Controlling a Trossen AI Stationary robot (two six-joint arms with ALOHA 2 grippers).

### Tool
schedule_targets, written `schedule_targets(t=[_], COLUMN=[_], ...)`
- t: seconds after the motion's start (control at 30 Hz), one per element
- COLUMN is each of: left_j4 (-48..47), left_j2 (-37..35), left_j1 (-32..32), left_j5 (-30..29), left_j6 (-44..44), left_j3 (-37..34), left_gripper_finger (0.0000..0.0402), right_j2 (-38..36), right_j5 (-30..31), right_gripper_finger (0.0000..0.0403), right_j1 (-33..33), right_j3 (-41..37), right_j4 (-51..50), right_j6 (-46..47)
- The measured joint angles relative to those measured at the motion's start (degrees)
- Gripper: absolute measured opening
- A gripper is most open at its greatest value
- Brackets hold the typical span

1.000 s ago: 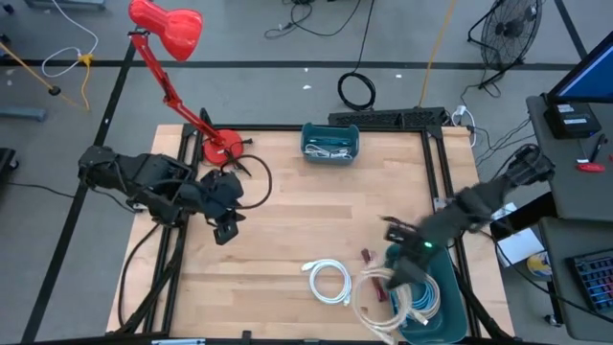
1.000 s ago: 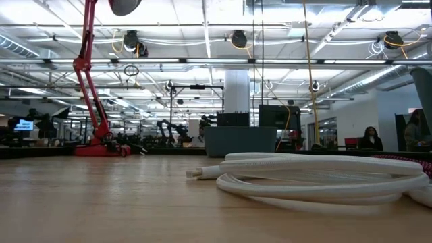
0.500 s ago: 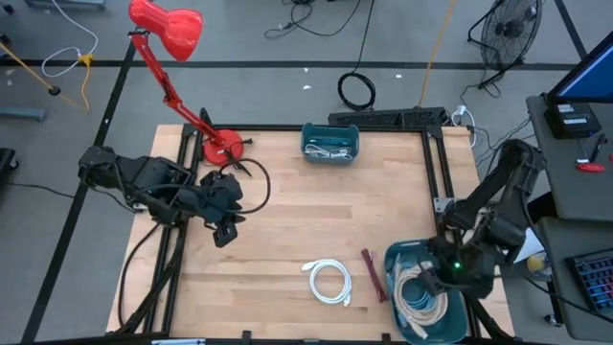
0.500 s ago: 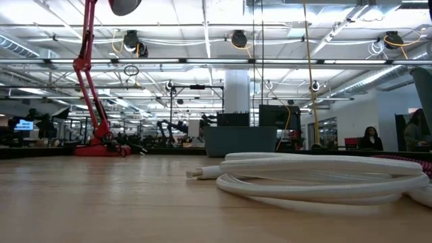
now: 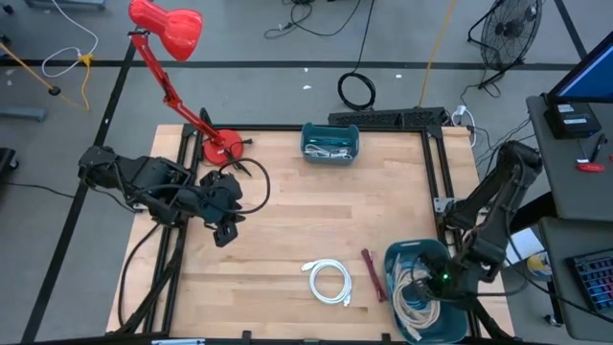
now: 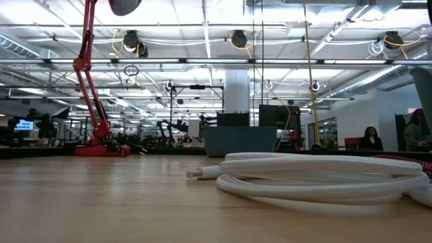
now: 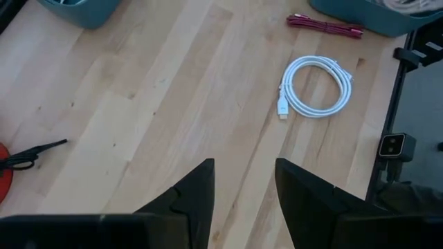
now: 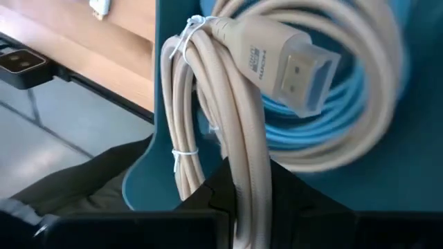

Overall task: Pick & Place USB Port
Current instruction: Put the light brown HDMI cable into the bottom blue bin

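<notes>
Since earlier: right gripper (image 8: 239, 200) withdrew to lower right, over teal plastic bin (image 5: 402, 259), clamped on coiled beige cable (image 8: 235, 104) still, lowering it in; left gripper (image 7: 242, 190) waits mid-left, parted, empty; white coiled USB cable (image 5: 329, 282) lies low-centre

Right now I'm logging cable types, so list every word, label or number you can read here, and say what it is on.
Embossed mark on the beige cable's plug, in the right gripper: too blurred to read.
Screens far behind the table in the low view: too small to read.
White coiled cable, red cable, teal bin, red lamp: no text visible.
</notes>
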Motion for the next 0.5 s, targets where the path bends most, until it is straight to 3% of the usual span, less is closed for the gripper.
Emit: schedule_targets(t=[0.3,0.5], left_j4=[0.0,0.0], left_j2=[0.0,0.0], left_j1=[0.0,0.0], left_j5=[0.0,0.0], left_j6=[-0.39,-0.42], left_j3=[-0.02,-0.02], left_gripper_finger=[0.0152,0.0152], right_j2=[-0.57,-3.88], right_j5=[0.21,6.1], right_gripper_finger=[0.003,0.003], right_j1=[-0.13,-0.09], right_j3=[-4.09,-4.2], right_j4=[1.38,2.94], right_j6=[-0.01,-0.19])
